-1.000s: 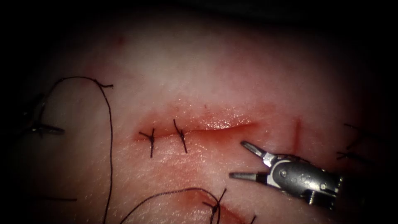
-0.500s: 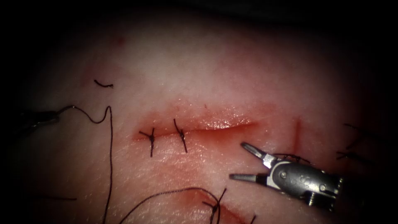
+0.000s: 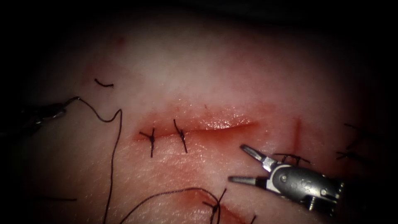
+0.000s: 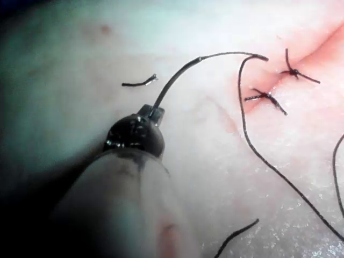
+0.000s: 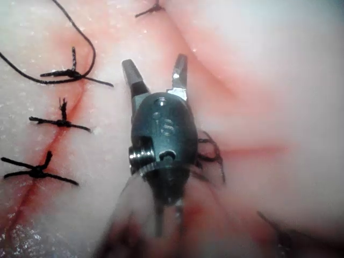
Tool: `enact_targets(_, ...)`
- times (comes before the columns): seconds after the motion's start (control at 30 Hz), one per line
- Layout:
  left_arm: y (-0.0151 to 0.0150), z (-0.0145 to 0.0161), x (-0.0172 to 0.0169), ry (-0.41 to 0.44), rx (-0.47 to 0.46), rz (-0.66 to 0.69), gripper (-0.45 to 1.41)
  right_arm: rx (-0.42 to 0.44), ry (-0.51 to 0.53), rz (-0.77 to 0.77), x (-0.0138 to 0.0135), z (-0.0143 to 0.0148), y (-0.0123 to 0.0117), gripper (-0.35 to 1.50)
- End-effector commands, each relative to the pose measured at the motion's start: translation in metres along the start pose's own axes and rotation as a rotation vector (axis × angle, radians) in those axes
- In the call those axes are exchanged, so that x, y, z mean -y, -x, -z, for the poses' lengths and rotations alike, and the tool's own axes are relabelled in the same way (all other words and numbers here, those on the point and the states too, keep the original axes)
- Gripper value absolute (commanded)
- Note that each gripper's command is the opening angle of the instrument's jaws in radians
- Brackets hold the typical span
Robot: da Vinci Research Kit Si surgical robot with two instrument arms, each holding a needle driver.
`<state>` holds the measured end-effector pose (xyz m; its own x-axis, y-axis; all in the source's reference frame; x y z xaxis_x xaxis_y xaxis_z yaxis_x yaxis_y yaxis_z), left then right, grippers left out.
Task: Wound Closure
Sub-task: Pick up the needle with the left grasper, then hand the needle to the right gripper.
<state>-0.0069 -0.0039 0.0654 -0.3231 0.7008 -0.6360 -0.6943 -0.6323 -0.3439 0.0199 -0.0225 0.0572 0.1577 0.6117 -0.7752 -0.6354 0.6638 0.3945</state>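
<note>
The tissue (image 3: 207,62) is soft and wet-looking, and I judge it would give and tear before it resisted a pull. The cut (image 3: 215,129) runs across the middle of it, with two stitches (image 3: 151,141) crossing its left part and the right part gaping. My right gripper (image 3: 236,162) hovers just below the cut's right end with its jaws spread wide and nothing between them, which the right wrist view (image 5: 155,64) confirms. My left gripper (image 3: 58,111) sits well to the left of the cut, pressed together on the needle (image 4: 174,80). The needle's thread end arcs up out of the jaws, clear of the tissue (its tip side is hidden at the jaws, so I cannot tell where along the curve I hold it). I judge the needle stiff, thin and slick, best taken on the body of its curve, away from point and thread end. The thread (image 3: 112,157) is light and limp, trailing from the needle down the left side. A short cut end of thread (image 3: 103,84) lies loose above it
</note>
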Motion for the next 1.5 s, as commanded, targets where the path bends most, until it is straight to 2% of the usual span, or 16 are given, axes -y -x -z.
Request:
enact_targets(0.03,-0.0007,-0.0017,-0.0011,0.024,-0.028,-0.011,-0.45,-0.040,-0.014,-0.067,0.0015,-0.0005,0.0000,0.84)
enact_targets(0.27,-0.0048,-0.0061,-0.0083,0.105,-0.094,-0.059,-0.45,-0.222,-0.053,-0.290,0.0033,0.0009,-0.0019,1.03)
enact_targets(0.3,-0.0059,-0.0073,-0.0095,0.104,-0.125,-0.064,-0.45,-0.230,-0.073,-0.350,0.0039,0.0012,-0.0023,1.03)
enact_targets(0.43,-0.0088,-0.0095,-0.0121,0.136,-0.189,-0.070,-0.45,-0.235,-0.087,-0.359,0.0051,0.0018,-0.0024,0.98)
enact_targets(0.6,-0.0111,-0.0106,-0.0136,0.148,-0.210,-0.090,-0.45,-0.236,-0.104,-0.366,0.0058,0.0022,-0.0023,0.96)
enact_targets(0.63,-0.0118,-0.0110,-0.0140,0.152,-0.216,-0.095,-0.45,-0.236,-0.108,-0.366,0.0060,0.0025,-0.0024,0.91)
enact_targets(0.7,-0.0130,-0.0114,-0.0147,0.156,-0.229,-0.096,-0.45,-0.236,-0.116,-0.376,0.0056,0.0032,-0.0027,0.19)
enact_targets(0.73,-0.0142,-0.0120,-0.0156,0.170,-0.256,-0.103,-0.45,-0.252,-0.118,-0.370,0.0041,0.0042,-0.0034,0.06)
enact_targets(0.83,-0.0152,-0.0125,-0.0164,0.187,-0.282,-0.100,-0.45,-0.291,-0.087,-0.360,0.0026,0.0053,-0.0039,0.06)
enact_targets(1.0,-0.0170,-0.0135,-0.0180,0.229,-0.346,-0.093,-0.45,-0.285,-0.020,-0.292,-0.0014,0.0074,-0.0047,0.06)
enact_targets(1.1,-0.0176,-0.0142,-0.0189,0.256,-0.393,-0.090,-0.45,-0.316,0.005,-0.285,-0.0034,0.0077,-0.0049,0.17)
enact_targets(1.13,-0.0177,-0.0144,-0.0191,0.265,-0.406,-0.089,-0.45,-0.328,0.015,-0.283,-0.0039,0.0076,-0.0050,0.32)
enact_targets(1.17,-0.0179,-0.0149,-0.0194,0.275,-0.439,-0.086,-0.45,-0.354,0.047,-0.290,-0.0047,0.0071,-0.0053,0.64)
enact_targets(1.2,-0.0179,-0.0149,-0.0194,0.275,-0.439,-0.086,-0.45,-0.354,0.047,-0.290,-0.0047,0.0071,-0.0053,0.64)
enact_targets(1.3,-0.0179,-0.0156,-0.0194,0.274,-0.476,-0.081,-0.45,-0.390,0.107,-0.304,-0.0053,0.0061,-0.0062,1.08)
enact_targets(1.5,-0.0176,-0.0166,-0.0188,0.231,-0.529,-0.067,-0.45,-0.526,0.209,-0.318,-0.0046,0.0038,-0.0079,1.20)
